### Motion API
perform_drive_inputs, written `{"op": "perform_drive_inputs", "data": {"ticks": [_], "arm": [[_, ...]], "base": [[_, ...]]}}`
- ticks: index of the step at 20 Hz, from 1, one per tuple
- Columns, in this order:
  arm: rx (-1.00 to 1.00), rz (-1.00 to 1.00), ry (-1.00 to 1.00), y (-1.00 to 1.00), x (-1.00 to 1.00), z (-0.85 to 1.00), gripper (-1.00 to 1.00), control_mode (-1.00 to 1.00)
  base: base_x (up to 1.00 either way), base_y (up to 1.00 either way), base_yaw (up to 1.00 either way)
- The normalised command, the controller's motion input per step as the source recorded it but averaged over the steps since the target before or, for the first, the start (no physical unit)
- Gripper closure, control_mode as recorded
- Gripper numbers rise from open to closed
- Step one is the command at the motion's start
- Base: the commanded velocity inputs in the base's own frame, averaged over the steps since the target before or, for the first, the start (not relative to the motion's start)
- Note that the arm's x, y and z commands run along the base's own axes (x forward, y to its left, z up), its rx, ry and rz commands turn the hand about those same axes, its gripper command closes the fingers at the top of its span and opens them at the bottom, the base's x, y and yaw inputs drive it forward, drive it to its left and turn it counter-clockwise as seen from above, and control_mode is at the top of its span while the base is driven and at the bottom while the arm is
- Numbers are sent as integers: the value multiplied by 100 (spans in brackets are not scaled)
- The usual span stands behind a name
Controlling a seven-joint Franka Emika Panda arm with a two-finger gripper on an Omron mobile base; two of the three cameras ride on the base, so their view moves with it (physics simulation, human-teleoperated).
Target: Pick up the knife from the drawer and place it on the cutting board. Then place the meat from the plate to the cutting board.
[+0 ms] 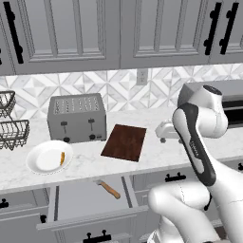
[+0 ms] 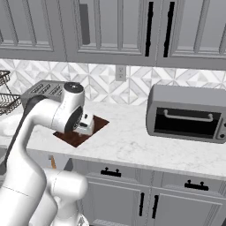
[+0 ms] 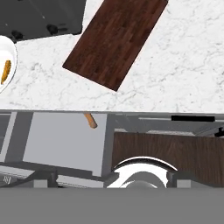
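Knife (image 1: 110, 189), tan handle showing, is seen lying in the open grey drawer (image 1: 78, 199) below the white marble counter (image 1: 156, 159), at about 6 o'clock from the cutting board (image 1: 124, 142), which lies bare beside the toaster (image 1: 77, 117). Meat (image 1: 62, 158) is spotted as a thin orange strip on the white plate (image 1: 42, 161), at 9 o'clock from the board. Gripper (image 2: 86, 124) is held high in front of the board, fingers spread wide with nothing gripped.
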Motion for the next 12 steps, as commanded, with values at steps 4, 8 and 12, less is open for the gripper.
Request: {"op": "perform_drive_inputs", "data": {"ticks": [4, 8, 12], "arm": [[0, 0, 0, 0, -3, 0, -100, -100], [0, 0, 0, 0, 0, 0, -100, 100], [0, 0, 0, 0, 0, 0, -100, 100]], "base": [[0, 0, 0], [0, -12, 0], [0, -68, 0]]}}
